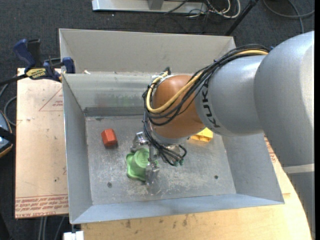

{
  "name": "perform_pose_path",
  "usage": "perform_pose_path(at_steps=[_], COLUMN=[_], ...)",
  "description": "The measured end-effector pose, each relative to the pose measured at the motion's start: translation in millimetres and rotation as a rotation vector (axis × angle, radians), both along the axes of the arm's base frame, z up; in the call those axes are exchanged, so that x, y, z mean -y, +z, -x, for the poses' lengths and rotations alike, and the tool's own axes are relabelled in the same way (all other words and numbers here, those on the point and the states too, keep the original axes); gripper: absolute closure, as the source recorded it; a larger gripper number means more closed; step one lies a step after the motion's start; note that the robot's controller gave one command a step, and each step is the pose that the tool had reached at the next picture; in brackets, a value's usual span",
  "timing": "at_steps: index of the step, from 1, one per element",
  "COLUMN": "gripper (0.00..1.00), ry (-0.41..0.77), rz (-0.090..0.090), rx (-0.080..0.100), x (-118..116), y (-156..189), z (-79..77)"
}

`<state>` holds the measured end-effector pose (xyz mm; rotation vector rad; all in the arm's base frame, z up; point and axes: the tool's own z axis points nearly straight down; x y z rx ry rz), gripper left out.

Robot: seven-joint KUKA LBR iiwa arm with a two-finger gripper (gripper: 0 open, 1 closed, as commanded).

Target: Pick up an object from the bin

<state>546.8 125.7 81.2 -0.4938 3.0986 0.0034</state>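
Green lump (133,166) just beneath the claw (144,160)

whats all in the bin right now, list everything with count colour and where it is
bin: one, grey metal, middle of the view
block: one, red, left part of the bin floor, lying on its own
green thing: one, light green, rounded, front middle of the floor, right at the arm's tip
yellow thing: one, yellow, right part of the floor, partly hidden behind the wrist
arm: one, grey, reaching in from the right, its tip down at the green thing
wrist cover: one, orange, on the arm above the middle of the floor
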Motion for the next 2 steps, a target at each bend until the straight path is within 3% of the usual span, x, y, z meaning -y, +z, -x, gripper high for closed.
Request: perform_pose_path(at_steps=[1, 2], gripper=[1.00, 1.00], ry=[0.605, 0.993], rz=[0.005, 0.004], rx=[0.004, 0.007], x=[77, 46], y=[108, 227], z=[0.0, -5.1])
